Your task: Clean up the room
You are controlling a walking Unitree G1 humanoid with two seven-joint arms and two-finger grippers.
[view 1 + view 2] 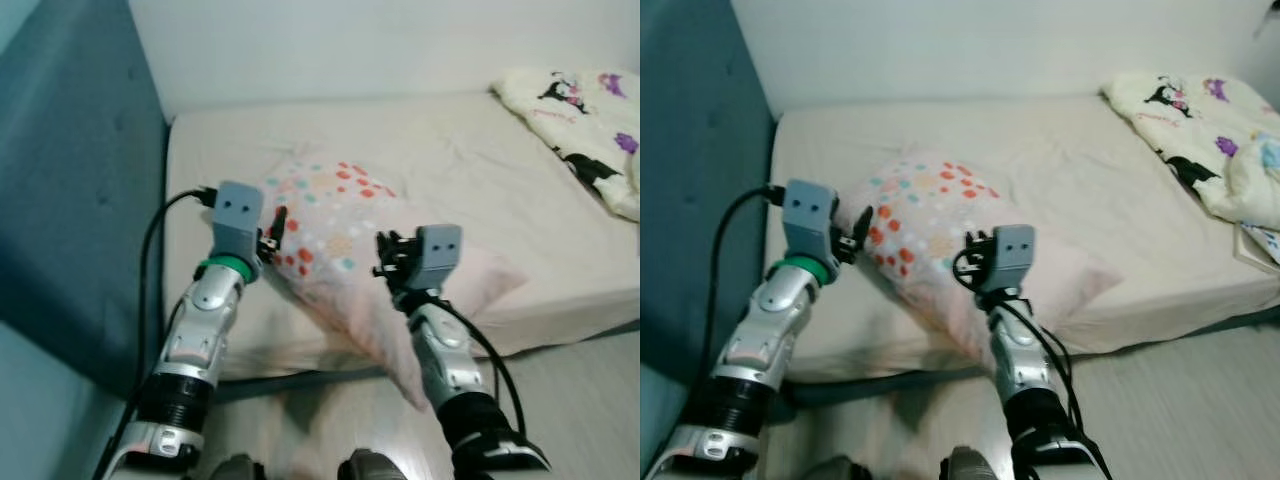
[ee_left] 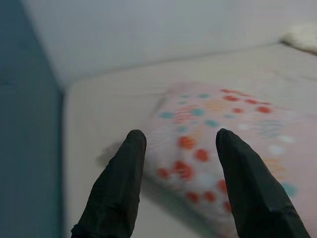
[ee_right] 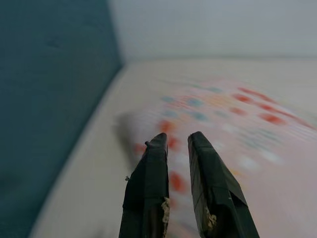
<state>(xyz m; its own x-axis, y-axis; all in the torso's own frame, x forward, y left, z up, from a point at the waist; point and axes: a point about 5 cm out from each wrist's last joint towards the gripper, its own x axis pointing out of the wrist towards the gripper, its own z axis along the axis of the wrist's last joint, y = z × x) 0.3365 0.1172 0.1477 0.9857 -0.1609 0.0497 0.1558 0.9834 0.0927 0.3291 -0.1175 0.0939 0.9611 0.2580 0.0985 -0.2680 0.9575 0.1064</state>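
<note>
We stand at the side of a bed with a cream fitted sheet (image 1: pixel 450 160), and a pale pink pillow dotted in red, orange and teal (image 1: pixel 335 240) lies across its near part, one corner hanging past the mattress edge toward the grey wood-look floor (image 1: pixel 570 390). Left of the pillow rises a teal padded headboard (image 1: pixel 70 170); beyond the pillow a plain white wall (image 1: pixel 350 40) closes the far side of the bed. A white quilt printed with black and purple cartoon figures (image 1: pixel 585 120) is bunched well to the pillow's right. Between pillow and quilt the sheet lies bare. Our left pincer (image 1: pixel 276 232) sits at the pillow's left edge, fingers (image 2: pixel 119 188) spread apart and holding nothing. Our right pincer (image 1: pixel 385 255) is over the pillow's near side, fingers (image 3: pixel 148 193) nearly together and holding nothing.
</note>
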